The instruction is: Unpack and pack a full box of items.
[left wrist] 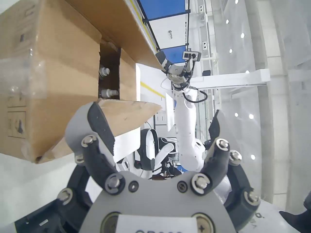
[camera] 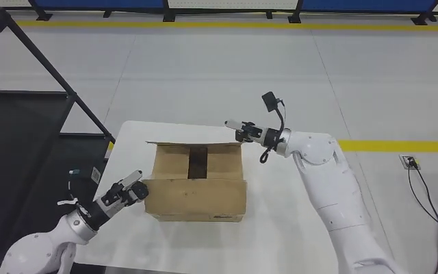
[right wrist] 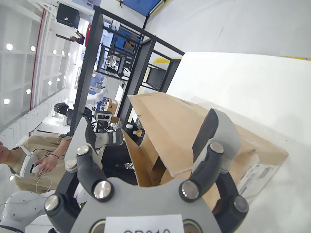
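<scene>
A brown cardboard box [camera: 198, 197] stands in the middle of the white table [camera: 287, 226]. Its inner flaps leave a dark gap [camera: 198, 161], and the left wrist view shows metal-capped items [left wrist: 104, 71] inside. My left gripper [camera: 139, 183] is at the box's near left corner. It is open [left wrist: 158, 124], with one finger [left wrist: 100, 124] at the left end of the near flap. My right gripper [camera: 234, 126] is at the right end of the raised far flap [camera: 195, 144]. It is open [right wrist: 149, 132], and that flap [right wrist: 165, 127] lies between its fingers.
A black metal rack [camera: 41, 137] stands off the table's left side. Bare table top lies to the right of the box and along the near edge. The floor beyond carries a yellow line [camera: 383, 145].
</scene>
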### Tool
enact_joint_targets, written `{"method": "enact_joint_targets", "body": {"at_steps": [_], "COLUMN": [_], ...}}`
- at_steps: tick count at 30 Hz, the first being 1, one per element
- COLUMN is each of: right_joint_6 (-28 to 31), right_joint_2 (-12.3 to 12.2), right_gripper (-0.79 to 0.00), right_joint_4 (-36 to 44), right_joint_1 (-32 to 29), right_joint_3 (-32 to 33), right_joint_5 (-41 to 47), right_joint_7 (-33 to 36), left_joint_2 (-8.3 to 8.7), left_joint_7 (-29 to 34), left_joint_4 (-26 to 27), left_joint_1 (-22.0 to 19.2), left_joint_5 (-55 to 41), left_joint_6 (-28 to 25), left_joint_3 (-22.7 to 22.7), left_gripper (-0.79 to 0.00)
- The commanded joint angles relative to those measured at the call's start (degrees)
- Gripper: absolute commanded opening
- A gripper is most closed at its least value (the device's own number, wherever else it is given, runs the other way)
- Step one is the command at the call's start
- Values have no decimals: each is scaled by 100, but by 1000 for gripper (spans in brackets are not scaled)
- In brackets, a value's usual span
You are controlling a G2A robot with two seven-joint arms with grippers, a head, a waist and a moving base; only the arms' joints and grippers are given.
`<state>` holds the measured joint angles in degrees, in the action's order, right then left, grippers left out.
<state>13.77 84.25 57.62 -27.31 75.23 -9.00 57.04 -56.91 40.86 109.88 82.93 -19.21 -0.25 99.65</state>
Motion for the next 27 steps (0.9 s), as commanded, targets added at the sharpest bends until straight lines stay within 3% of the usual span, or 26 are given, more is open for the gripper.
{"method": "enact_joint_targets", "body": {"at_steps": [1, 5, 8, 10, 27], "right_joint_6": [-312, -1113, -2036, -2307, -2484], "right_joint_2": [-20, -36, -6, 20, 49], "right_gripper": [0, 0, 0, 0, 0], "right_joint_4": [235, 563, 382, 240, -253], "right_joint_1": [-65, -135, 40, 164, 234], "right_joint_3": [-39, -193, -400, -536, -761], "right_joint_5": [-51, -184, -243, -218, 592], "right_joint_7": [141, 248, 342, 392, 536], "left_joint_2": [-9, -24, -36, -44, -156], "left_joint_7": [-185, -426, -584, -673, -1069], "left_joint_4": [25, 37, 3, -20, -620], "left_joint_1": [27, 34, -71, -154, -1140], "left_joint_5": [170, 485, 657, 779, 1384], "left_joint_6": [-78, -190, -123, -107, 331], "left_joint_3": [-70, -243, -395, -505, -1548], "left_gripper": [0, 0, 0, 0, 0]}}
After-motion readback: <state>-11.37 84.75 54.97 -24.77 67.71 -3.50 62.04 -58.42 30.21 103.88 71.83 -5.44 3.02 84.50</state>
